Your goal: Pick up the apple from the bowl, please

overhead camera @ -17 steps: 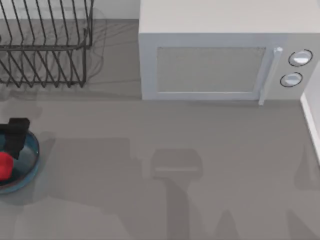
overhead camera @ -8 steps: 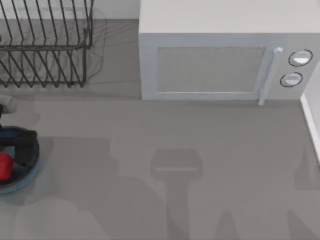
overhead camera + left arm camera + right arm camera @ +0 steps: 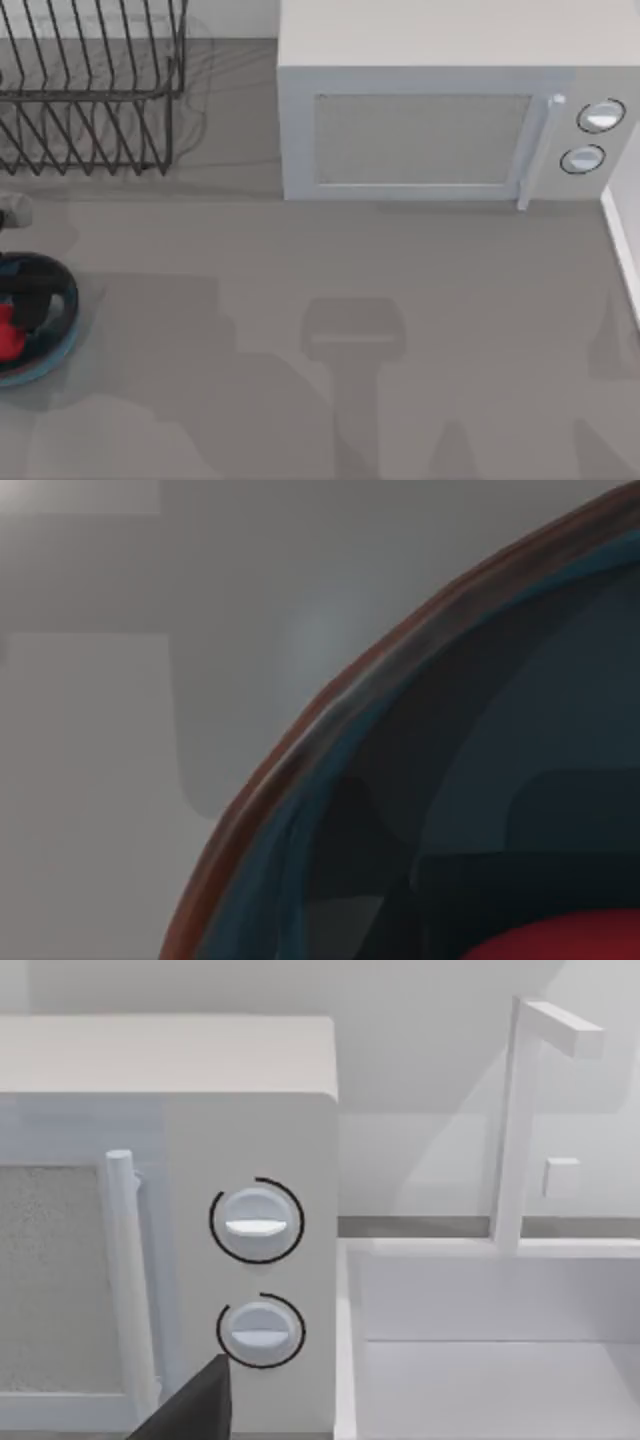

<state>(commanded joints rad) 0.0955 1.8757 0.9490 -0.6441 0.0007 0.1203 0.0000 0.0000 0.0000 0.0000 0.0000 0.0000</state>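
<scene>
At the left edge of the counter (image 3: 400, 330), the bowl (image 3: 62, 325) holds the apple (image 3: 10, 335), which sits inside it, partly covered by the dark left claw (image 3: 28, 300) reaching down into the bowl. I cannot tell whether that claw is open or closed on the fruit. The left wrist view shows the bowl's rim close up, with the apple's red top beneath. An empty wire dish rack (image 3: 90, 90) and a microwave (image 3: 430, 110) stand behind.
</scene>
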